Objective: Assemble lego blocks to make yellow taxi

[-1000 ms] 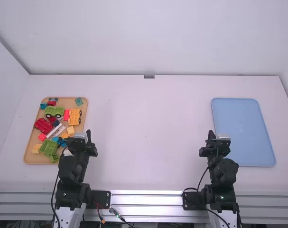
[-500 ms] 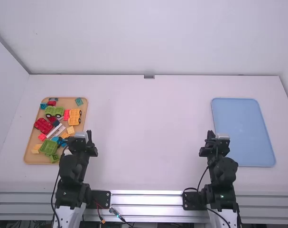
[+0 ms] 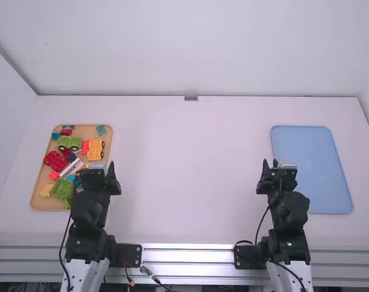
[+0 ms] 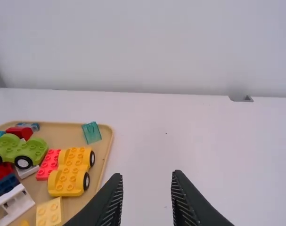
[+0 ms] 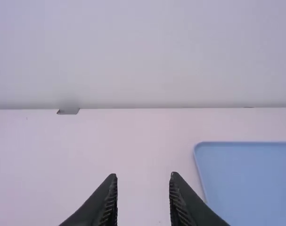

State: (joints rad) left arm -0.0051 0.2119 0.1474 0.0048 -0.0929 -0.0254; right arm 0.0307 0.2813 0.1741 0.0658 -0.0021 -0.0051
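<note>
1. My left end effector [image 4: 146,175], the nearer, has its fingers apart.
2. The yellow, wheeled plastic chassis [image 4: 69,172] lies ahead-left, on the tan tray [image 4: 62,134].
3. Its long axis probably points away from me.

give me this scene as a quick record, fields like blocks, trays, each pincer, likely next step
block tray: tan, on the table's left side
blocks: mixed colours, loosely spread across the tan tray
yellow wheeled base: beside a red block
green wheeled piece: on the same tray
second tray: blue, on the table's right side
left pincer: open, holding nothing
right pincer: open, holding nothing
likely next: perhaps fetching the yellow wheeled base
</note>
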